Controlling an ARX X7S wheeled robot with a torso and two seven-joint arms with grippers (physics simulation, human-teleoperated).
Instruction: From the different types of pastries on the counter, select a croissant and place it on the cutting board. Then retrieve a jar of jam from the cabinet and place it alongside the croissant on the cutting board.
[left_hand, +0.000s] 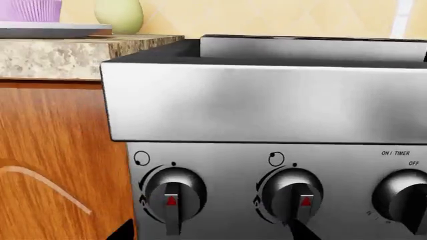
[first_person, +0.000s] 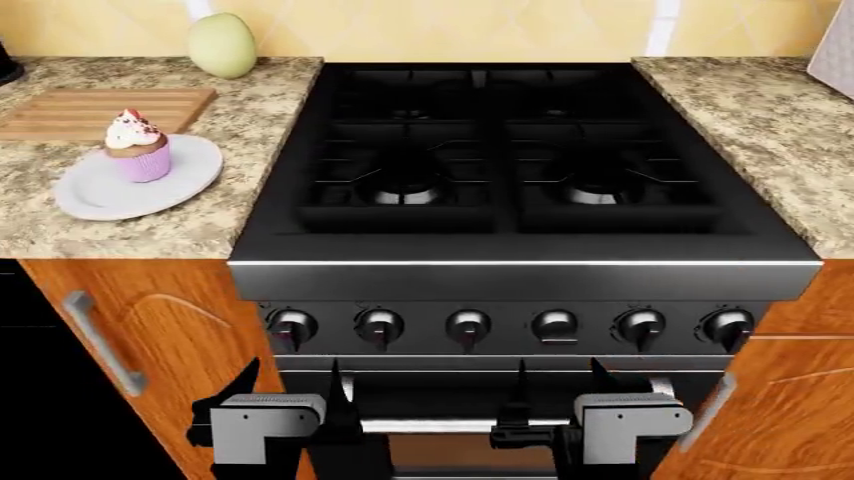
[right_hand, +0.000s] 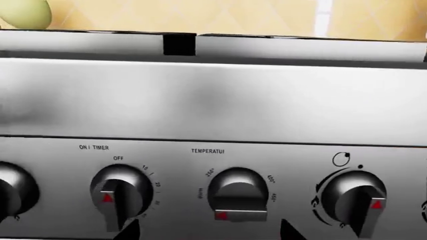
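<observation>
The cutting board (first_person: 100, 110) lies on the left counter (first_person: 200, 225), near the back. In front of it a pale round plate (first_person: 94, 195) holds a cupcake (first_person: 138, 145) in a purple wrapper with white frosting. The croissant and the jar of jam are out of view. My left gripper (first_person: 294, 385) and right gripper (first_person: 563, 382) are low in front of the stove's knob panel, both open and empty. In the left wrist view the left gripper (left_hand: 210, 235) faces the knobs. The right gripper (right_hand: 210, 235) faces the timer and temperature knobs.
A black gas stove (first_person: 521, 160) fills the middle, with a row of knobs (first_person: 467, 325) and an oven handle (first_person: 441, 425) below. A pale green round fruit (first_person: 222, 45) stands at the back of the left counter. Wooden cabinet doors (first_person: 147, 330) flank the stove. A second counter (first_person: 761, 110) lies to the right.
</observation>
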